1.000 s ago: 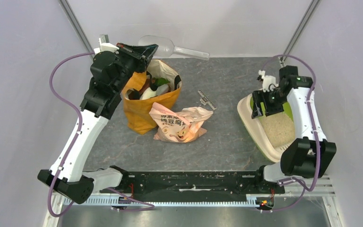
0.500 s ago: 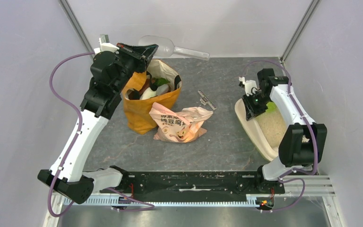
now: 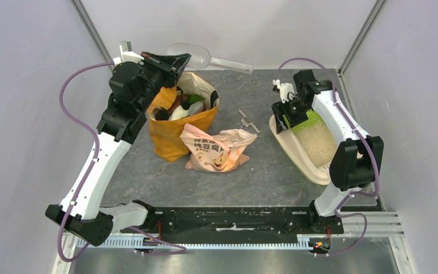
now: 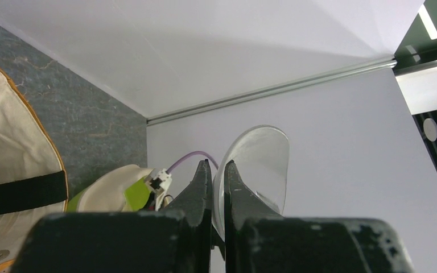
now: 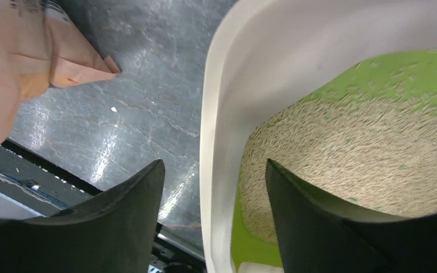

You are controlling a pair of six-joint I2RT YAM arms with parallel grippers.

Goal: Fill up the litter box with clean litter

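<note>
Cream plastic, smooth and oval, the litter box (image 3: 290,151) lies at 3 o'clock on the tabletop (image 3: 262,85), long axis running 11 to 5. The nearer right claw (image 5: 213,166) straddles its 11 o'clock rim, spread, one finger inside by the grainy litter (image 5: 347,153). The left claw (image 3: 174,61), at 10 o'clock, is clenched on a clear scoop (image 3: 197,55).

The cream oval litter box (image 3: 292,151), green floor showing at its far end, holds pale beige clean litter (image 3: 317,141).
</note>
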